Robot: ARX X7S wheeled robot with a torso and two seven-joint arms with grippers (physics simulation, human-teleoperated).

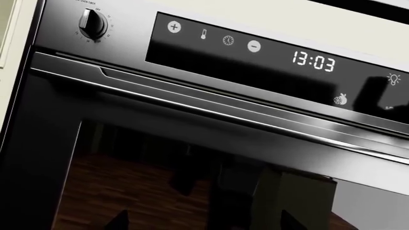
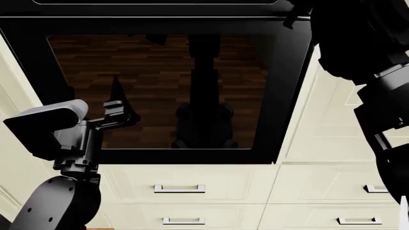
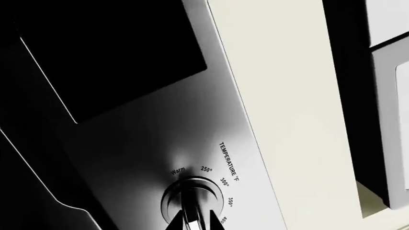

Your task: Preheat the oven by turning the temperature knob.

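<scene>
- Right gripper (image 3: 191, 225): fingers at the temperature knob (image 3: 190, 199); closure on it cannot be told.
- Knob sits on the oven (image 2: 160, 91) panel beside the cream cabinet.
- Step: grasping; next, rotate toward a temperature mark.
- Left gripper (image 2: 118, 108): idle, holding nothing, gap unclear.

Cream cabinetry around the appliance.
Two drawer fronts (image 2: 185, 182) with metal bar handles (image 2: 179, 189) sat below; panelled cabinet doors (image 2: 332, 120) stood at right, more drawers beneath them.

Cream cabinetry (image 2: 332, 120) — black oven (image 2: 32, 62) built in, drawers (image 2: 185, 184) beneath
</scene>
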